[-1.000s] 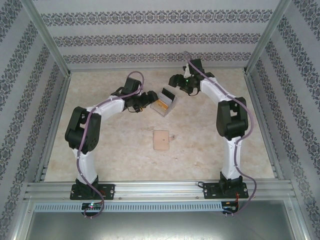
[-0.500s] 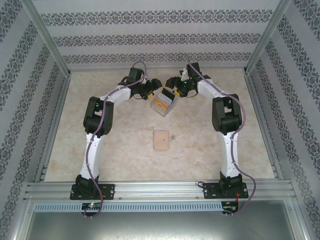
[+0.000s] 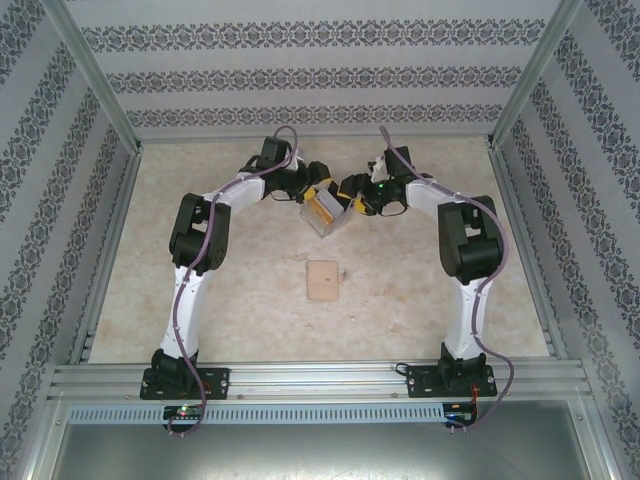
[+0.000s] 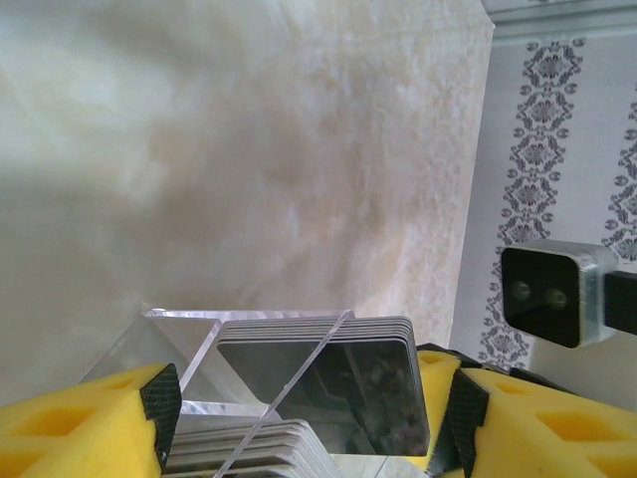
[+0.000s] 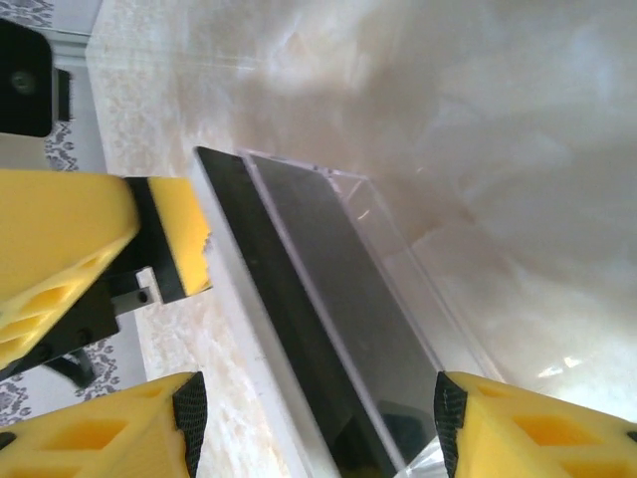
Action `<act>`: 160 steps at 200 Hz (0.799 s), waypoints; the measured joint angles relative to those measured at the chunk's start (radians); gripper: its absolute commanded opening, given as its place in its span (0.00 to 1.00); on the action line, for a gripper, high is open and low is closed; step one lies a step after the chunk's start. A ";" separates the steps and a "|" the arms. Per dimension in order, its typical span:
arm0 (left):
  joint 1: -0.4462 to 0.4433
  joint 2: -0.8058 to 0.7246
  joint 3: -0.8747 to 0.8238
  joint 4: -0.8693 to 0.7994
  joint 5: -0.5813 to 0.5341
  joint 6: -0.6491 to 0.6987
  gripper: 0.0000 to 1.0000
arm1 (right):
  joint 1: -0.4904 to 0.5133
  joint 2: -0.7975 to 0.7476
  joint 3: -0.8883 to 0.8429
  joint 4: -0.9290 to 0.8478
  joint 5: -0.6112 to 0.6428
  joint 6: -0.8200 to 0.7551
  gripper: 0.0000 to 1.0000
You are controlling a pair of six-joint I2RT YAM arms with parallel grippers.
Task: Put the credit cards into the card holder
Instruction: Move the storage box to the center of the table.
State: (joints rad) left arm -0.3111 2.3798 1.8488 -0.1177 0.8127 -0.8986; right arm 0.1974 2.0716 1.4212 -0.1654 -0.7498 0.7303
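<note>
Top external view: both arms reach to the far middle of the counter (image 3: 220, 300), where a clear plastic box (image 3: 333, 224) holds the credit cards (image 3: 321, 207) standing on edge in a packed row. The card holder (image 3: 323, 280) lies flat and shut nearer the bases, well apart from the box. In the left wrist view the left jaws straddle the row with a dark card facing the lens. Their yellow pads (image 4: 90, 428) sit just beside the cards' side edges, but whether they press yet I cannot tell. In the right wrist view the right jaws stand open around the box, with counter showing between one pad and the clear wall. The cards look light, stiff and slick, and are stacked face to face, so one may drag its neighbour along. The best hold is probably across the edges that rise above the box rim, pinching a single card. The box itself looks light enough to slide or tip — it likely needs steadying while a card is drawn out.
</note>
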 measured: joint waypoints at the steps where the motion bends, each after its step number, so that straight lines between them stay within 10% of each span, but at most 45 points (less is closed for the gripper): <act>1: -0.001 0.000 0.000 0.001 0.000 0.000 0.73 | -0.001 -0.005 -0.005 0.003 0.000 0.001 0.64; 92: -0.089 -0.020 -0.089 0.047 0.041 -0.022 0.77 | -0.052 -0.318 -0.243 -0.098 0.147 -0.110 0.64; 160: -0.093 -0.278 -0.184 -0.070 -0.199 0.072 0.77 | 0.013 -0.384 -0.100 -0.356 0.421 -0.371 0.49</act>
State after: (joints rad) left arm -0.4038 2.1017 1.6650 -0.1879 0.6140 -0.8261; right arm 0.2108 1.6875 1.3209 -0.5217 -0.3286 0.3595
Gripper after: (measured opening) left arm 0.780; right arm 0.522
